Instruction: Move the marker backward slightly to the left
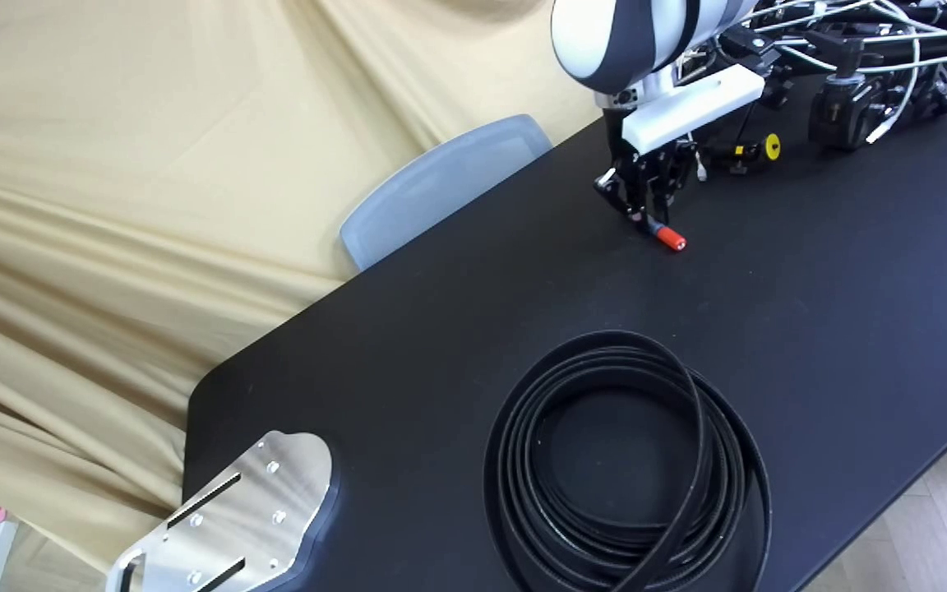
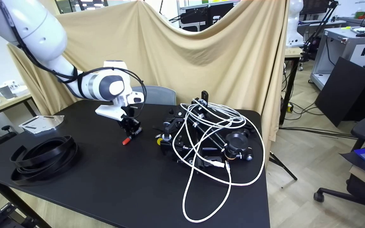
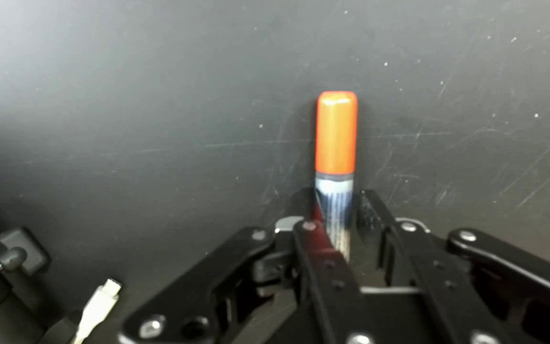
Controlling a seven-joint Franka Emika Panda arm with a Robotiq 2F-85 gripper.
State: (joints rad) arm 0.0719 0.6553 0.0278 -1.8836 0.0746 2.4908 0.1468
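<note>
The marker (image 1: 671, 238) lies flat on the black table, with its red cap pointing away from the gripper. It also shows in an exterior view (image 2: 126, 140) and in the wrist view (image 3: 336, 136), where its cap looks orange and its body is blue-grey and white. My gripper (image 3: 339, 203) is low at the table, with its two fingers on either side of the marker's body. The left finger overlaps the marker's left edge; a narrow gap shows between the marker and the right finger. The body's rear end is partly hidden by the left finger.
A big coil of black cable (image 1: 515, 460) and a metal plate (image 1: 293, 469) lie on the table (image 1: 441, 353). Black clamps and stands with white cables (image 2: 230, 183) lie near the gripper. A grey chair back (image 1: 449, 181) stands beyond the table edge, before a beige curtain (image 2: 182, 63).
</note>
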